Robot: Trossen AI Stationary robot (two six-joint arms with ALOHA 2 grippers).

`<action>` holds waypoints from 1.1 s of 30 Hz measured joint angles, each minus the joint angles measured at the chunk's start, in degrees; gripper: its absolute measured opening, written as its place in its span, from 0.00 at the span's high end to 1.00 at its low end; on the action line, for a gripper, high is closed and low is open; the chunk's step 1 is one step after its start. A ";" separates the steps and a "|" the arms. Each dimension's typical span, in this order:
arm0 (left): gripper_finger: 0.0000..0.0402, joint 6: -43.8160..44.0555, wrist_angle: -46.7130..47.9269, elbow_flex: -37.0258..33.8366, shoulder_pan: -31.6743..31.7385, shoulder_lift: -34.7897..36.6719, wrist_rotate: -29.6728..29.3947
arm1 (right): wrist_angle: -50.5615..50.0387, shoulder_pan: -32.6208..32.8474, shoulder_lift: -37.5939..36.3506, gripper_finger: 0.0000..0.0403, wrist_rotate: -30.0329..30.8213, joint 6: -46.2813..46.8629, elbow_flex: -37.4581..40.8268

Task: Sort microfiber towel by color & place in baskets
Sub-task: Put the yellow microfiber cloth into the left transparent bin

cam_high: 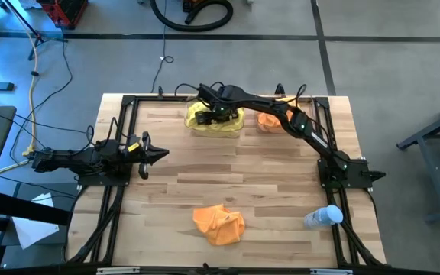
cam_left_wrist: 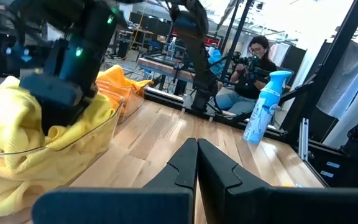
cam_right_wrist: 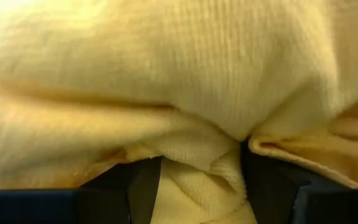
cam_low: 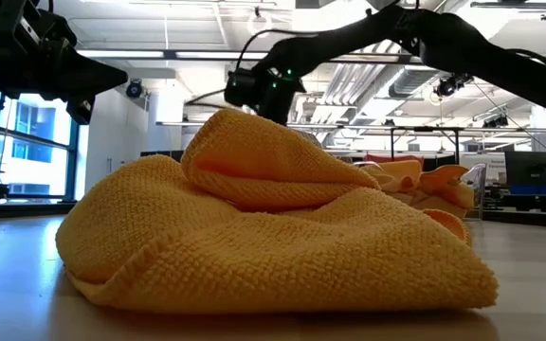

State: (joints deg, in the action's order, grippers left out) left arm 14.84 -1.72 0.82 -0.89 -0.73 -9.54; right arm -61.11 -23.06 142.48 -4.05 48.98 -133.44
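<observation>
I take the yellow-towel basket [cam_high: 215,122] at the far edge of the table [cam_high: 281,183] as my reference. The right gripper [cam_high: 214,111] is reached down into it, directly over the heap of yellow towels [cam_high: 218,127]. Its wrist view shows the two dark fingers [cam_right_wrist: 124,184] standing wide apart with yellow cloth bulging between and above them; I cannot tell whether the cloth is gripped or only pressed against.

Just beside this basket, on the right arm's side, sits the second basket [cam_high: 269,121] with orange cloth in it. One loose orange towel [cam_high: 219,223] lies crumpled well apart from the reference basket, near the front edge. A clear spray bottle [cam_high: 324,217] with a blue top lies on the table near the right arm's base, also well apart from the basket.

The left gripper [cam_high: 156,153] waits to the left of the basket and nearer the front, fingers pressed together.

The low view is largely blocked by the loose orange towel [cam_low: 263,227]; only the second basket's [cam_low: 472,189] rim and the orange cloth in it peek out behind it. The left wrist view shows what the overhead view does not: the reference basket's clear wall [cam_left_wrist: 55,155] with yellow towel draped over the rim, and a seated person [cam_left_wrist: 253,68] beyond the table.
</observation>
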 joint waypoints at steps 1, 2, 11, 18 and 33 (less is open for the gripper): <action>1.00 -0.01 0.01 0.00 -0.01 0.00 -0.01 | -0.47 0.19 -0.36 0.49 0.55 -0.15 -0.70; 1.00 0.01 0.00 0.00 0.00 0.00 0.00 | -0.49 0.40 -0.94 0.49 1.18 -0.21 -1.19; 1.00 0.00 0.00 0.00 0.00 0.00 0.00 | 4.45 3.03 -9.33 0.49 11.93 0.25 -0.75; 1.00 0.00 0.00 0.00 -0.02 0.00 -0.02 | 16.63 4.30 -7.19 0.49 16.63 -0.83 0.14; 1.00 0.01 0.01 0.02 -0.01 0.00 0.00 | 17.53 0.57 2.55 0.49 7.61 6.24 0.12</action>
State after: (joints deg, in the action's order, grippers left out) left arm 14.85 -1.71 0.84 -0.89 -0.73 -9.54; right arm -43.59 -22.50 145.03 3.56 55.22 -133.32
